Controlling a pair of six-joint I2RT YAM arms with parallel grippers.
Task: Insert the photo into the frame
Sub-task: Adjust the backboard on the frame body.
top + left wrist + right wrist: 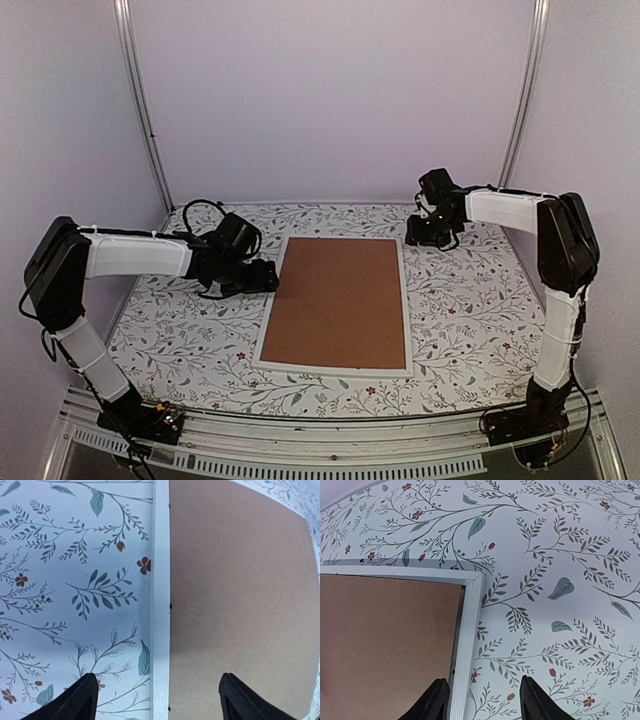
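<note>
Brown backing board (340, 300) filled the frame (335, 369), which lay flat between the arms, long axis running near to far, no photo visible; the left gripper (266, 279), jaws spread, straddled its left long rim, and the right gripper (428, 236), likewise spread, straddled the rim at the far right corner.

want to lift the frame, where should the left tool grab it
Its left long rim, from above: the frame lies flat, board filling the middle, so only that thin edge offers a pinch. The left tool is open astride it.
</note>
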